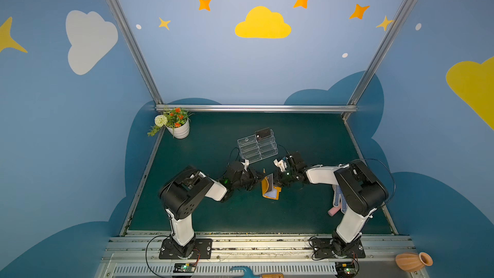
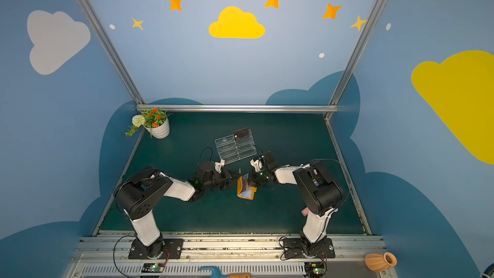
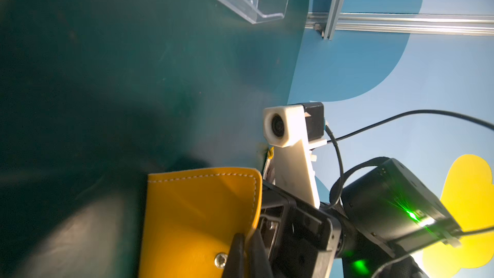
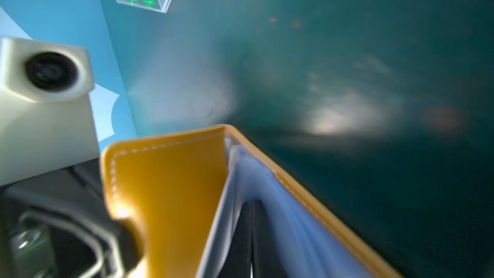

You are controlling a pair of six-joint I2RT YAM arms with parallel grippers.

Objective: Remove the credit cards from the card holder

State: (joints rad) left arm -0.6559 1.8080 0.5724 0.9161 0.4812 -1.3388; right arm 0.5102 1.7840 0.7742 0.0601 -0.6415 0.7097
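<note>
The orange card holder [image 1: 271, 191] [image 2: 246, 191] stands open on the green mat between both arms. My left gripper [image 3: 247, 236] [image 1: 260, 180] is shut on the edge of its orange cover [image 3: 197, 209], beside the snap stud, and holds that cover upright. My right gripper [image 4: 252, 204] [image 1: 276, 181] is shut, its tips pushed in among the clear sleeve pages [image 4: 288, 209]. Whether a page is pinched I cannot tell. One dark credit card [image 1: 262, 132] [image 2: 241, 132] sits in the back tier of the clear stand. Any credit cards in the holder are hidden.
The clear acrylic tiered stand [image 1: 256, 147] is just behind the grippers. A white flower pot [image 1: 178, 127] fills the back left corner. A dotted glove [image 1: 337, 199] and a pink object [image 1: 333, 211] lie under the right arm. A clay vase [image 1: 413, 262] lies off the mat.
</note>
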